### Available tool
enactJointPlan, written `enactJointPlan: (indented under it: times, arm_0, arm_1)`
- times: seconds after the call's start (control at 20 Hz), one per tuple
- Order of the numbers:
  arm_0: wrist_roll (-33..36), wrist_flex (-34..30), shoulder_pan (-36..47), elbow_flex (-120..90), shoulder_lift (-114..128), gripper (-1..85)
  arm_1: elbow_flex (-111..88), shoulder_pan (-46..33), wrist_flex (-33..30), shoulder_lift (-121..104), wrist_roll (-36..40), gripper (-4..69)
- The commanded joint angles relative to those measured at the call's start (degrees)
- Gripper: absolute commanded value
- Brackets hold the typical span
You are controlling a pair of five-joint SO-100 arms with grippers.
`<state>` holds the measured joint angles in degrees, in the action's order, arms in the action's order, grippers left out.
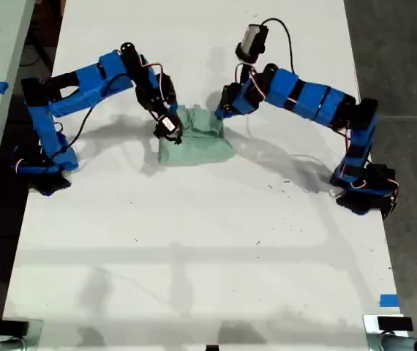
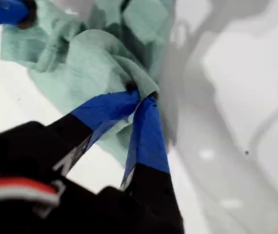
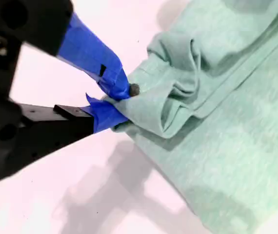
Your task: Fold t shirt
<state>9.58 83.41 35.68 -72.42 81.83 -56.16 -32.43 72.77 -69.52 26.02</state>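
The t shirt (image 1: 195,142) is a pale mint-green bunch lying on the white table (image 1: 194,248), between two blue arms. In the first wrist view my first gripper (image 2: 141,93) is shut on a fold of the t shirt (image 2: 95,58). At the cloth's far end shows a fingertip of my second gripper (image 2: 7,10). My second gripper (image 3: 122,100) is shut on a folded corner of the t shirt (image 3: 217,126). In the exterior view one arm's gripper (image 1: 170,123) is at the cloth's left edge and the other arm's gripper (image 1: 222,112) at its upper right corner. The wrist views do not tell me which is which.
The arm bases stand at the table's edges, one (image 1: 44,172) on the exterior view's left and one (image 1: 362,190) on its right. Blue tape marks (image 1: 388,300) sit near the lower right edge. Cables trail from both arms.
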Motion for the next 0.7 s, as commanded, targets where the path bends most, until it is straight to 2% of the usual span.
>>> enactJointPlan:
  times: [0.0,0.05,0.1,0.15,0.2,0.25,0.3,0.45,0.65]
  arm_0:
    - [3.43,0.88,3.96,1.32,-8.26,1.7]
    - [4.66,0.97,4.75,1.76,-12.22,5.9]
    - [6.33,1.05,5.1,2.29,-15.56,14.6]
    - [8.17,1.58,5.1,3.25,-18.11,22.2]
    - [8.09,3.43,5.01,4.22,-19.51,27.5]
    - [7.47,4.92,5.45,4.31,-19.34,30.0]
    - [7.29,5.98,5.62,4.22,-17.93,31.6]
    - [7.38,7.21,5.27,3.34,-8.0,32.5]
    - [6.68,7.38,5.71,-3.16,14.06,29.4]
  arm_1:
    - [4.22,-4.48,-1.85,6.5,1.23,0.3]
    - [4.83,-4.92,-1.93,8.88,1.41,0.3]
    - [5.1,-5.1,-1.58,10.28,0.97,0.2]
    - [5.1,-5.19,-0.62,10.72,-0.44,3.5]
    - [5.1,-5.1,0.62,10.55,-1.58,10.0]
    - [5.19,-4.83,1.49,9.76,-2.02,14.4]
    - [5.89,-4.75,2.81,8.7,-1.85,17.2]
    - [6.68,-4.22,7.91,2.46,-1.05,18.9]
    - [4.66,-4.48,19.16,-10.11,-0.18,19.6]
